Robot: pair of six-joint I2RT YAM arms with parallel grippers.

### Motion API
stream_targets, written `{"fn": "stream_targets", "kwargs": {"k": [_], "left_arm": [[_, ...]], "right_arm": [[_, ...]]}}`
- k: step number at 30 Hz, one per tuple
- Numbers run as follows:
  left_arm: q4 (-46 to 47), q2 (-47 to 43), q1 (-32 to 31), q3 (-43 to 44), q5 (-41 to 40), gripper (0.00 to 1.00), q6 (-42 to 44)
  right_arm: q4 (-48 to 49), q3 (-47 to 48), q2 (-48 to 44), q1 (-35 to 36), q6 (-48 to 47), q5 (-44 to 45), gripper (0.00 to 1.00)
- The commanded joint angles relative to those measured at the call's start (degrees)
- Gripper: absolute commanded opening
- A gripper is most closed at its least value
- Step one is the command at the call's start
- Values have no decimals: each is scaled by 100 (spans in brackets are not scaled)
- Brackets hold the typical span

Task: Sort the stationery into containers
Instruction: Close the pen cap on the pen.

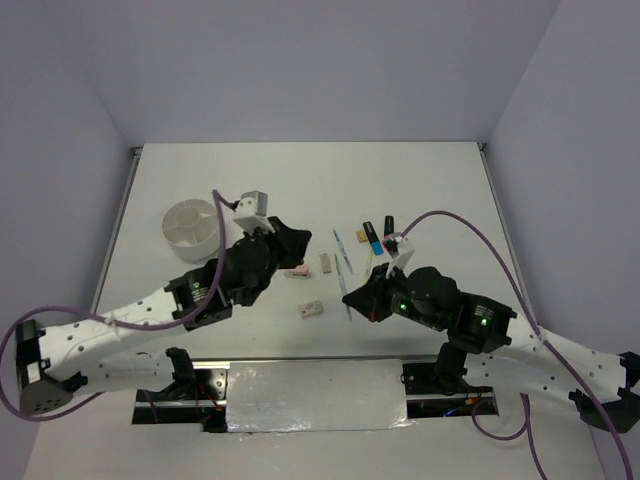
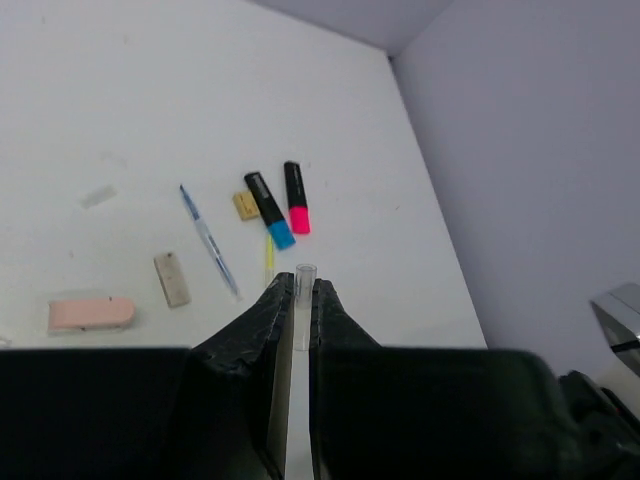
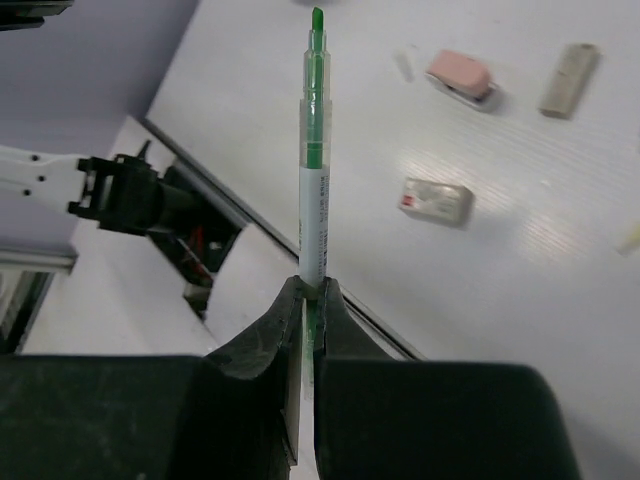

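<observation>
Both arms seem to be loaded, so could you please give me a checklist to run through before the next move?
1. Left claw shut on clear pen: ok.
2. Right claw shut on green pen: ok.
3. White tub upright and in view: ok.
4. Either pen over the tub: not ok, both are right of it.
5. The two claws apart from each other: ok.

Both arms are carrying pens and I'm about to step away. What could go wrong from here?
1. The right gripper pinches the green-tipped pen near one end, with most of it sticking out; it may pivot or slip in a swing.
2. The white tub sits far left, beyond the left gripper, which holds a clear pen; the arms may collide if both head there.
</observation>
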Motion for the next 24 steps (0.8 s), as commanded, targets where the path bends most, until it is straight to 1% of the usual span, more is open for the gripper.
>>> {"fn": "stream_targets", "kwargs": {"k": [1,3,4,5,7,8,10,11,14,17,20,24], "left_arm": [[1220,-678,1,-469,-136,0,766],[1688,-979,1,-837,197,0,1160],[1925,-1198,1,-909,303,0,1224],[1997,-1366,1,-1031,434,0,1294],[2120,-1507,1,-1129,532,0,1330],[2199,-1560,1,-1164,576,0,1339],[2252,-1666,1,-1252,681,0,1356],[2252,-1692,1,-1296,716,0,1304],[2244,-1807,1,-1349,743,0,1234],[1964,-1851,1,-1262,655,0,1145],[1857,-1842,1,-1252,620,0,1022],[2024,-1842,1,-1331,681,0,961]], "right_arm": [[1647,-176,254,172,-83,-488,0],[2147,-239,465,418,-22,-305,0],[2193,-178,683,567,65,-68,0],[2272,-108,807,846,40,308,0],[2343,146,1176,1147,-126,565,0],[2387,200,1265,1435,-180,845,0],[2466,393,1475,1674,-233,1198,0],[2466,429,1520,1823,-233,1513,0],[2318,535,1617,2017,-136,2076,0],[2413,482,1547,2123,-101,2324,0],[2466,429,1415,2159,-153,2448,0],[2519,464,1371,2168,-277,2430,0]]}}
